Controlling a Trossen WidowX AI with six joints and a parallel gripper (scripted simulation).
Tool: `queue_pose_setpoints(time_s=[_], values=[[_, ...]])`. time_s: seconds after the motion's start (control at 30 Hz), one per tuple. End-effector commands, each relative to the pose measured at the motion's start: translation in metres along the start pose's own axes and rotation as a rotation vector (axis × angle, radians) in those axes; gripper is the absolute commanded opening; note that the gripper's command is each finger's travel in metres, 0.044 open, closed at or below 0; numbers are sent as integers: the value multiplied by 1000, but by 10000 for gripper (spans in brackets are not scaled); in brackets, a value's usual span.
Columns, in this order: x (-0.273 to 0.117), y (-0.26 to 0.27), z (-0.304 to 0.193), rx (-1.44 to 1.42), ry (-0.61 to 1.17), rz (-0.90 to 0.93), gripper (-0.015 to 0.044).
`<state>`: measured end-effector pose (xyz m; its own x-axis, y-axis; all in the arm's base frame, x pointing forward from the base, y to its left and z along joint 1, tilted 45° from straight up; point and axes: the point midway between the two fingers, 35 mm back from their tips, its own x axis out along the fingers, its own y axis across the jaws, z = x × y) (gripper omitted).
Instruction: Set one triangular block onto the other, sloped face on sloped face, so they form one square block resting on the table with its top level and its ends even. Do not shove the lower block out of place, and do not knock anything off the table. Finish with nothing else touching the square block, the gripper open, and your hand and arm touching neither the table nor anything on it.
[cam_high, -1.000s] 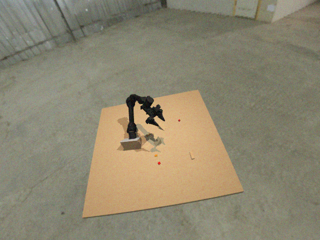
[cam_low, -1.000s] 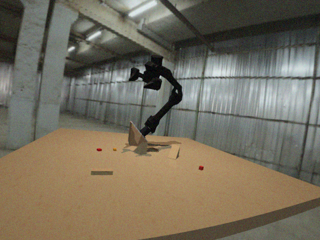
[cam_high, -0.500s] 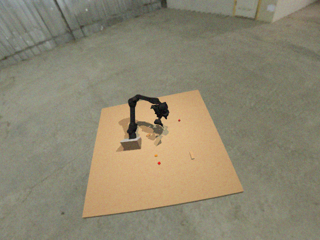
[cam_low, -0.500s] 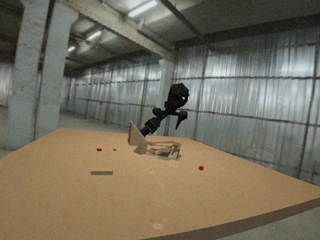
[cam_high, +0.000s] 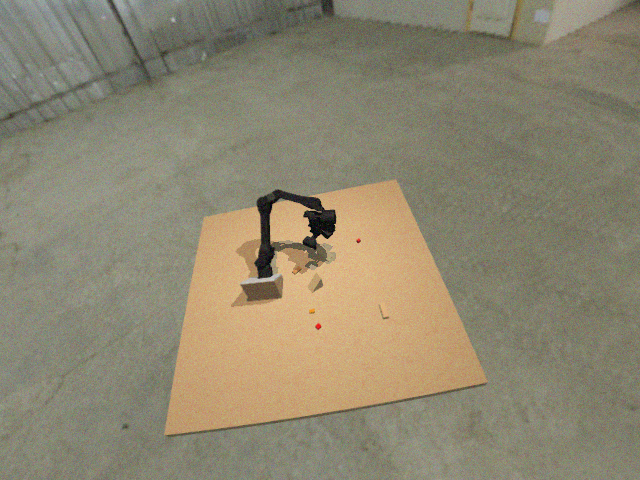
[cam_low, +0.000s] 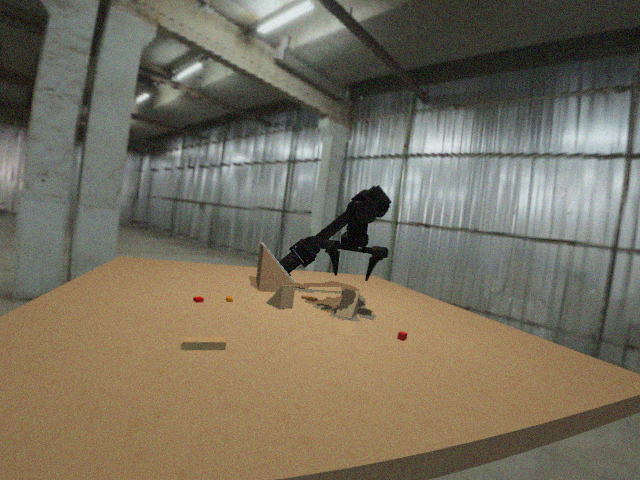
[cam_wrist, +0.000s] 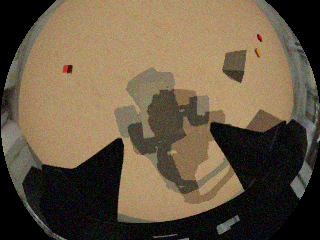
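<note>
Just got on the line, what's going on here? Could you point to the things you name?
The black arm (cam_high: 264, 227) (cam_low: 330, 227) has its open jaws above the table (cam_high: 320, 382) (cam_low: 310, 403) (cam_wrist: 150, 30), holding nothing. The two triangular blocks, one near the wedge-shaped base (cam_low: 281, 298) (cam_high: 313, 282) (cam_wrist: 234, 62) and one in the arm's shadow (cam_low: 348, 303), sit apart, so the square block isn't made. It looks like the arm is lining up for a pick.
</note>
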<state>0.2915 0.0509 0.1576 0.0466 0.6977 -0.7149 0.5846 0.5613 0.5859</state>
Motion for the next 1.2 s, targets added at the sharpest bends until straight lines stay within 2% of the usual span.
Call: queue_pose_setpoints(time_s=[0.0, 1.17], values=[[7, 0, -1, 5, 8, -1, 440], [63, 5, 4, 4, 6, -2, 440]])
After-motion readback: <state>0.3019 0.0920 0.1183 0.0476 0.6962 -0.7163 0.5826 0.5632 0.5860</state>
